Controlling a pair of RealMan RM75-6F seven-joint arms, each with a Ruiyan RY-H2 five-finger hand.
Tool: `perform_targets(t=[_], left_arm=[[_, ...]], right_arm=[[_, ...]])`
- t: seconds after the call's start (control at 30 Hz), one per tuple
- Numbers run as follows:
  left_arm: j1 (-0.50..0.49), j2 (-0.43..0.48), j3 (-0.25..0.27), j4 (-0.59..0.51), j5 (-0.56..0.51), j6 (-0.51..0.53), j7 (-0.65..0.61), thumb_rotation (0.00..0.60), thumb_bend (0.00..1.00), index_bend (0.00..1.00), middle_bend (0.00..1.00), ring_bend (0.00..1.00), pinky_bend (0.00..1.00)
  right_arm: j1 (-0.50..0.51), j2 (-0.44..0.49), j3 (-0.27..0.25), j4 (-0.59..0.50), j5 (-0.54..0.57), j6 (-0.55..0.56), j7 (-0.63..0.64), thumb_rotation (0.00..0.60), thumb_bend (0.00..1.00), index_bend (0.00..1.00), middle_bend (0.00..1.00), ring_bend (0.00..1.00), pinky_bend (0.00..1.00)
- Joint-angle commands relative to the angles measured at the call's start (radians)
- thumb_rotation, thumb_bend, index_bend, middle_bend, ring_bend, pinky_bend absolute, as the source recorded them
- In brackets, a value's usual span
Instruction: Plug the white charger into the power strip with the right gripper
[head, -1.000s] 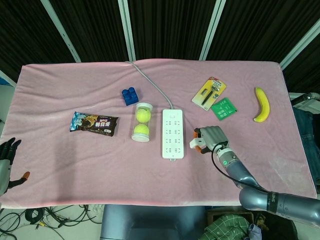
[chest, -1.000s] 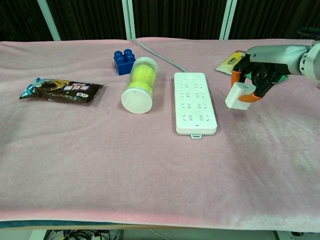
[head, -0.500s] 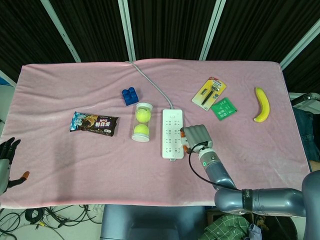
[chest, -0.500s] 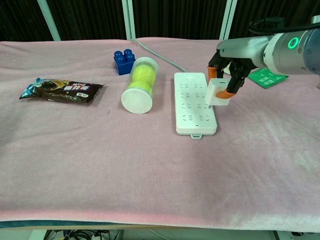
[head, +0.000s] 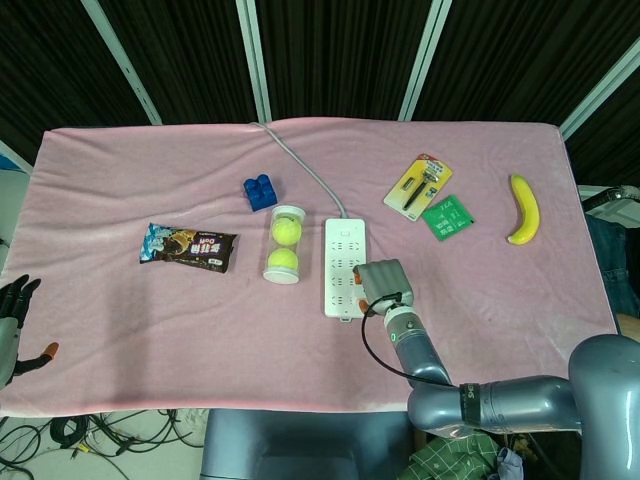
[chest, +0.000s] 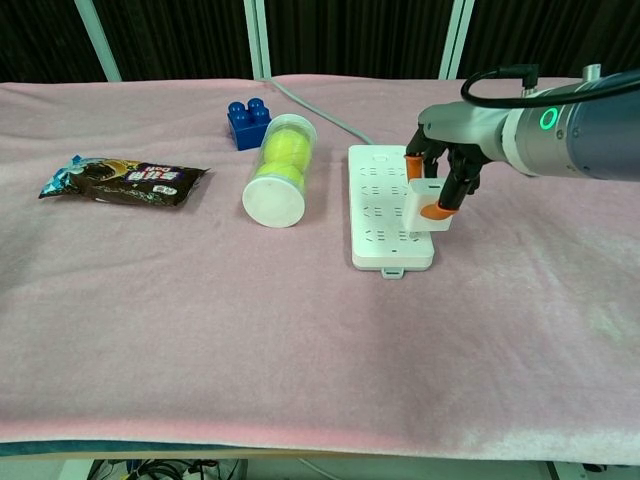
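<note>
Chest view shows the right hand (chest: 445, 170) holding the white charger (chest: 427, 204) between its dark, orange-tipped fingers (chest: 436, 208). The charger sits over the right side of the white power strip (chest: 382, 212), near its front end, and it seems to touch the strip; whether the pins are inside a socket I cannot tell. In the head view the same hand covers the charger, so only the back of the hand and its orange fingertips are seen at the lower right edge of the strip.

The strip lies lengthwise near the middle of the pink cloth (head: 120, 310), and its grey cable (head: 305, 165) runs toward 11 o'clock to the far edge. Just beside the strip at 9 o'clock lies a clear tube with two tennis balls (head: 284, 245). A blue toy brick (head: 259, 192) is at 10 o'clock from it, and a dark snack packet (head: 189, 247) further at 9 o'clock. At 2 o'clock from the strip are a yellow card pack (head: 419, 186), a green packet (head: 447, 218) and a banana (head: 524, 209).

The left hand (head: 14, 325) is at the left edge of the head view, holding nothing, its fingers apart.
</note>
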Motion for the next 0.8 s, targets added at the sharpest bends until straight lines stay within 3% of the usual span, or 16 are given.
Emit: perform_targets(t=[0.03,0.8], left_arm=[[0.000,0.000,0.000,0.000,0.000,0.000,0.001,0.600,0.24,0.00,0.00,0.00,0.01],[-0.002,0.002,0.001,-0.004,-0.006,-0.003,0.002,0.600,0.24,0.00,0.00,0.00,0.01]], right_arm=[[0.001,-0.005,0.001,-0.003,0.014,0.018,-0.011,0.600,0.31,0.73,0.64,0.65,0.46],[-0.016,-0.045,0.054,-0.009,0.049,0.066,-0.018,0.600,0.31,0.74,0.65,0.66,0.47]])
